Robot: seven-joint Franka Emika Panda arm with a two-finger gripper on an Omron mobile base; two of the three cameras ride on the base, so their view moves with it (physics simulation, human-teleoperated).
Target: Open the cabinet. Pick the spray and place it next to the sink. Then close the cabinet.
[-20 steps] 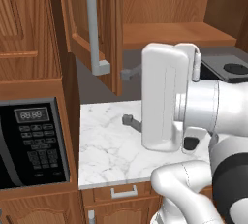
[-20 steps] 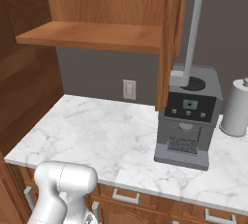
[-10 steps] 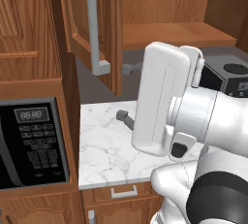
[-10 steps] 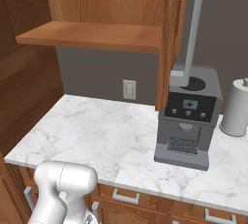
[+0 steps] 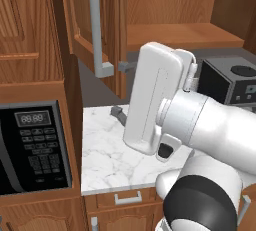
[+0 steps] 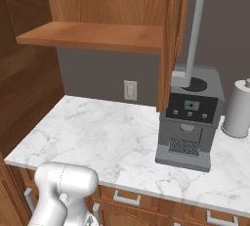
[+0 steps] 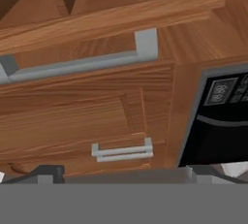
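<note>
The cabinet [image 5: 165,5] stands open, and the part of its shelf [image 6: 97,34] that I can see is bare. Its left door swings out toward me with a long grey bar handle [image 5: 96,25]. In the hand view that handle [image 7: 77,64] runs across the upper half. My gripper [image 5: 123,89] is open with nothing between its fingers. It points left, just right of the door, with one fingertip [image 5: 118,111] low over the counter. The right door [image 6: 171,44] shows edge-on. The spray and the sink are out of view.
A black microwave [image 5: 32,150] sits built in at the left. A grey coffee machine [image 6: 188,122] stands on the marble counter [image 6: 97,137], with a paper towel roll [image 6: 239,107] at its right. Drawers with small silver handles [image 7: 122,150] run below.
The hand has moved a little left and up, closer to the open left door and its handle. The gripper has stayed open.
</note>
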